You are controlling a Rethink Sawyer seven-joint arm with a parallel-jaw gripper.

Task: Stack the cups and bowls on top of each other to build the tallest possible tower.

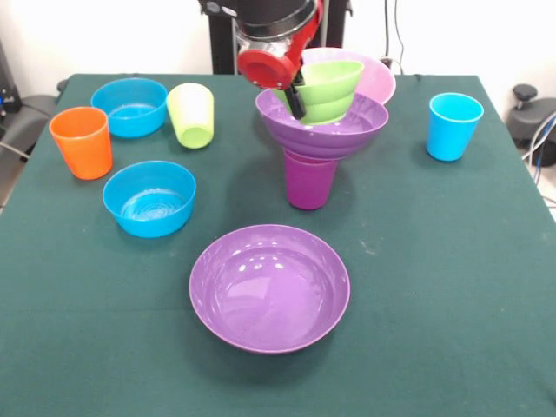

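The tower stands mid-table: a purple cup (309, 180) carries a wide purple bowl (352, 130). A small ribbed green bowl (334, 87) sits tilted inside that bowl. My gripper (294, 97) comes down from above and is shut on the green bowl's left rim; one black finger (296, 104) shows against its wall. The second wide purple bowl (269, 287) lies at the front. Two blue bowls (130, 106) (149, 198), the orange cup (82, 142) and the lime green cup (191, 115) stand at the left. The light blue cup (453, 126) stands at the right.
The big pink bowl (380, 78) sits just behind the tower, close to the purple bowl's rim. The green table cloth (434, 287) reaches the picture's edges. The robot's black pedestal (224, 43) is at the table's far side.
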